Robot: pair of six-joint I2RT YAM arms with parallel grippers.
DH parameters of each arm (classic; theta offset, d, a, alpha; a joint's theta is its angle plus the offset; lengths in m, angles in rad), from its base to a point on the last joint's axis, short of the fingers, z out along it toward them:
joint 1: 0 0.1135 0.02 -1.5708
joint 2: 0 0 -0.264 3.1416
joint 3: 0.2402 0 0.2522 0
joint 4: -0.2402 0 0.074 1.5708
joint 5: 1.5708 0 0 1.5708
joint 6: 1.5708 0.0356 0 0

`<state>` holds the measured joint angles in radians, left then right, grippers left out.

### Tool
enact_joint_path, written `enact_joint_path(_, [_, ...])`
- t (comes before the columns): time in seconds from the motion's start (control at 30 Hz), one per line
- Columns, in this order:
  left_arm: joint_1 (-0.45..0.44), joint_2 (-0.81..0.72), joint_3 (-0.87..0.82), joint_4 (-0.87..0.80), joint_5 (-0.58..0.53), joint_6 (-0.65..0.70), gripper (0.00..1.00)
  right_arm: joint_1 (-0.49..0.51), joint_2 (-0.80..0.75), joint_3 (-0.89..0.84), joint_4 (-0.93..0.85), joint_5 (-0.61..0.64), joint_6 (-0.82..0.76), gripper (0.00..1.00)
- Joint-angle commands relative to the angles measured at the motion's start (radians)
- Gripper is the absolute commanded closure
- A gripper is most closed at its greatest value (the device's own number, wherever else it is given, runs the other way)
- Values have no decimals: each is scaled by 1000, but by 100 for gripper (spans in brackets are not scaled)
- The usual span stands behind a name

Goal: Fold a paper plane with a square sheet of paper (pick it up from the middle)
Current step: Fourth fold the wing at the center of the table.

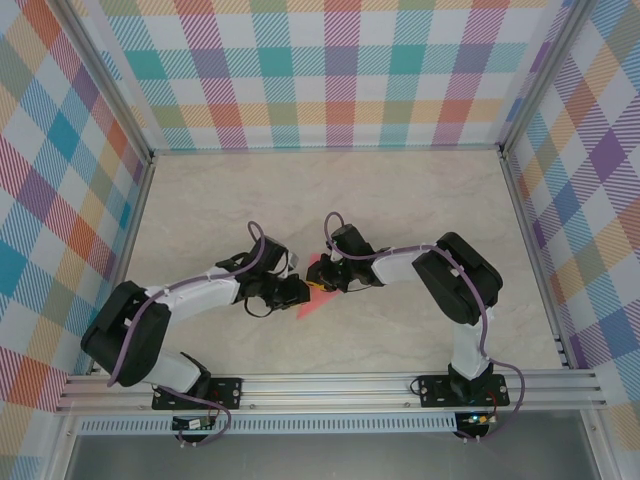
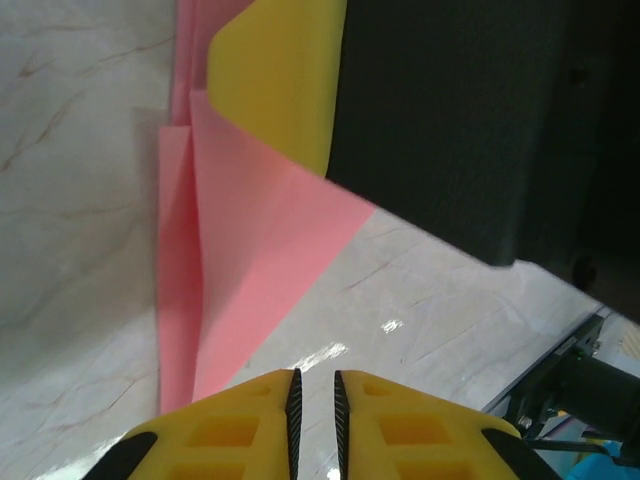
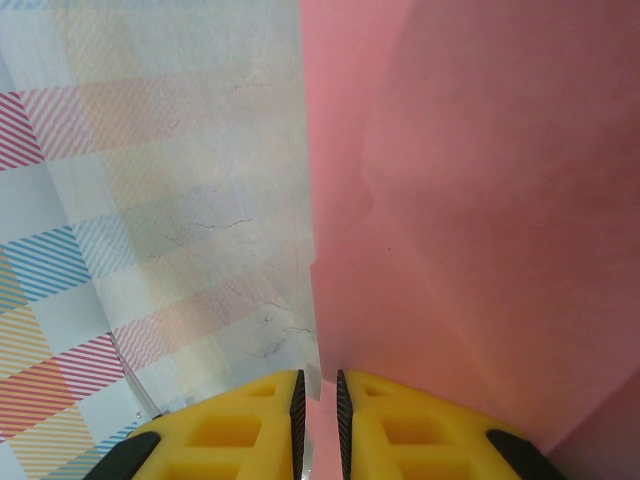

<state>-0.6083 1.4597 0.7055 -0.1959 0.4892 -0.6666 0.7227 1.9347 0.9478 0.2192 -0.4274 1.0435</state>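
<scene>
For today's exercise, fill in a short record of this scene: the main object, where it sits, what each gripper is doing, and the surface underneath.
object: salmon-pink paper plane, folded, with visible creases
location: mid-table, between the two grippers
left gripper: jaws nearly together with a thin gap, nothing between them, paper just ahead of the tips
right gripper: jaws narrowly apart, paper edge running into the gap; a firm pinch cannot be confirmed
surface: pale marbled table
surroundings: plaid-patterned walls

paper plane point(image 1: 316, 290) sits mid-surface point(image 1: 400, 200), between the two end effectors: left end effector point(image 1: 296, 291) just left of it, right end effector point(image 1: 328, 277) at its right, far side. Both arms reach in from the near edge.
</scene>
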Motion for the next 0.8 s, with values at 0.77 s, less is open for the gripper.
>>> enact_joint_path(0.77, [-8, 35, -201, 42, -58, -25, 84, -8, 69, -37, -125, 66, 3, 81])
